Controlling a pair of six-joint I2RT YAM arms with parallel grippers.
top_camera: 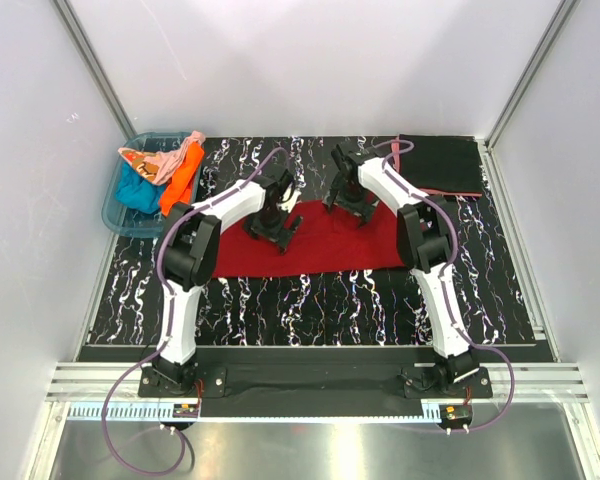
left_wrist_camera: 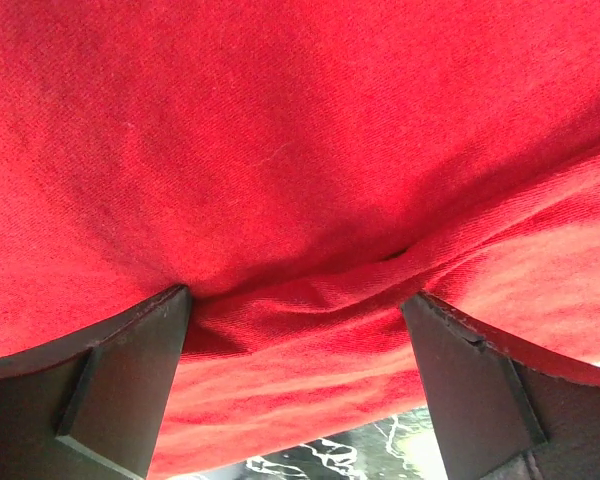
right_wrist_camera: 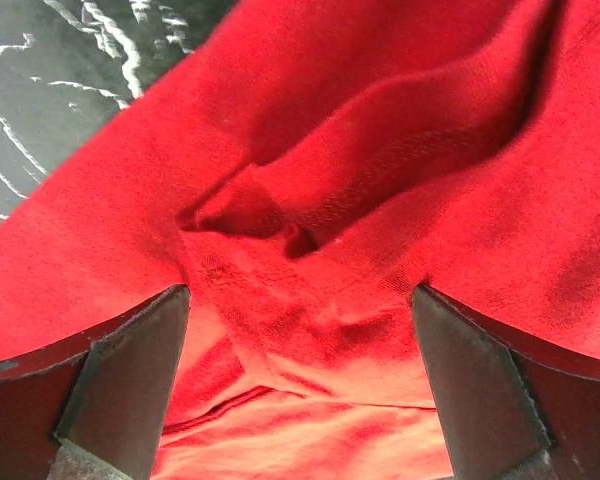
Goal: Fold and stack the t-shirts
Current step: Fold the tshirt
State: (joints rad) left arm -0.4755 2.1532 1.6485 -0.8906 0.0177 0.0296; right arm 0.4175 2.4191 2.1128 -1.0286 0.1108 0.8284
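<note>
Dark red t-shirt [top_camera: 330, 250] lies under both down-bent arms, left claw [left_wrist_camera: 295, 310] and right claw [right_wrist_camera: 300, 300] spread wide.

A dark red t-shirt [top_camera: 320, 245] lies spread and rumpled mid-worktop [top_camera: 310, 300]. A black t-shirt [top_camera: 440, 163] sits folded at 1 o'clock. A teal t-shirt [top_camera: 135, 190] and an orange t-shirt [top_camera: 183, 180] lie heaped at 10 o'clock.

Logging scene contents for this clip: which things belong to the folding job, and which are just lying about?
Job: dark red t-shirt, spread out; black t-shirt, folded flat; teal t-shirt, orange t-shirt, pale pink t-shirt, heaped in blue tub.
Lying about: blue tub; marbled mat.
</note>
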